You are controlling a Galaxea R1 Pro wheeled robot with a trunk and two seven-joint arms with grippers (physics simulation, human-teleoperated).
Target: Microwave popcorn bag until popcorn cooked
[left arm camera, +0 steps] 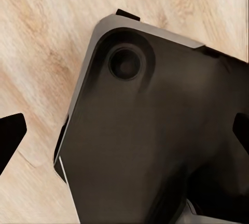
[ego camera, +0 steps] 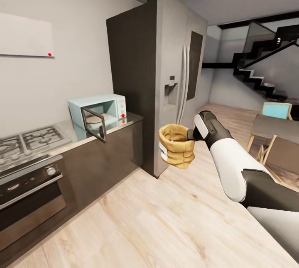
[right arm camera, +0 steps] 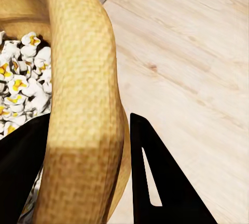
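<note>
The mustard-tan popcorn bag (ego camera: 177, 147) hangs in the air over the wood floor, in front of the fridge and right of the countertop (ego camera: 70, 134). My right gripper (ego camera: 192, 134) is shut on its rolled rim. In the right wrist view the two black fingers pinch the bag's rim (right arm camera: 83, 78), and white-and-yellow popcorn (right arm camera: 21, 83) fills the inside. The mint-blue microwave (ego camera: 99, 107) stands on the countertop with its dark glass door (ego camera: 93, 125) swung open. My left gripper (left arm camera: 124, 133) hangs open above the floor and the robot's base.
A tall grey fridge (ego camera: 174, 73) stands just behind the bag. The gas hob (ego camera: 29, 140) and dark oven (ego camera: 29, 195) sit left of the microwave, under a white wall panel (ego camera: 25, 35). A table with chairs (ego camera: 274, 129) and black stairs (ego camera: 257, 73) are at right.
</note>
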